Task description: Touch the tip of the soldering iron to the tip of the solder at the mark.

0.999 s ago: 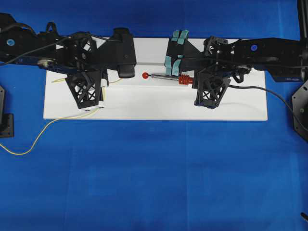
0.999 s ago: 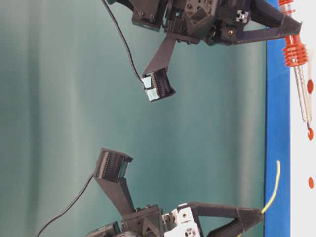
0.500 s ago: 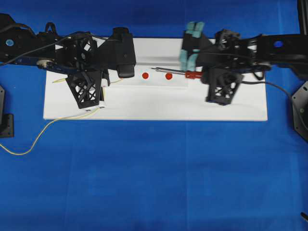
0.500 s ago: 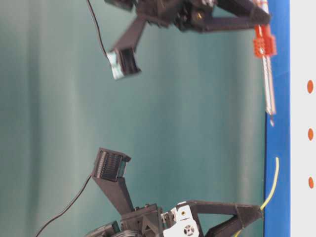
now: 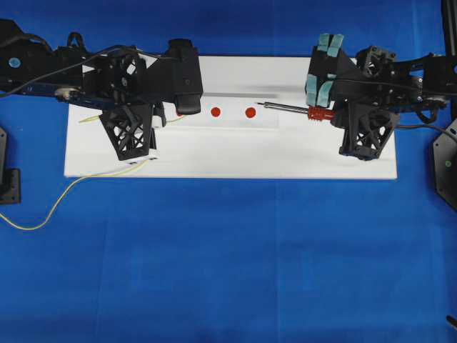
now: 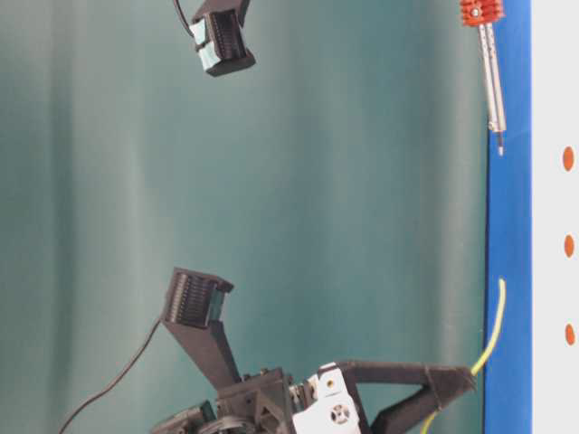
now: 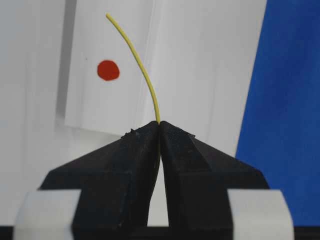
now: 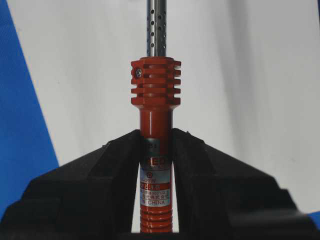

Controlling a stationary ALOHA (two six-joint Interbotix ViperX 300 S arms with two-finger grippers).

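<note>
The soldering iron (image 5: pixel 285 108) lies level over the white board's right half, and my right gripper (image 5: pixel 334 114) is shut on its red body behind the ribbed collar (image 8: pixel 155 82). Its silver tip points left and stops just right of the nearest red mark (image 5: pixel 250 112). Another mark (image 5: pixel 216 112) lies further left. My left gripper (image 7: pixel 160 125) is shut on the thin yellow solder (image 7: pixel 140 65). The solder's free end curves up past a red mark (image 7: pixel 108 70), beside it but not on it. In the table-level view the iron (image 6: pixel 491 81) and the solder (image 6: pixel 493 330) are far apart.
The white board (image 5: pixel 228 153) lies on blue cloth. The solder's long tail (image 5: pixel 43 214) loops over the cloth at the front left. The iron's black cord (image 5: pixel 414 128) runs off to the right. Three red marks (image 6: pixel 568 246) sit in a row on the board.
My right arm has drawn back to the right, taking the iron's tip from the middle mark to beyond the right one. The left gripper and the solder have barely moved.
</note>
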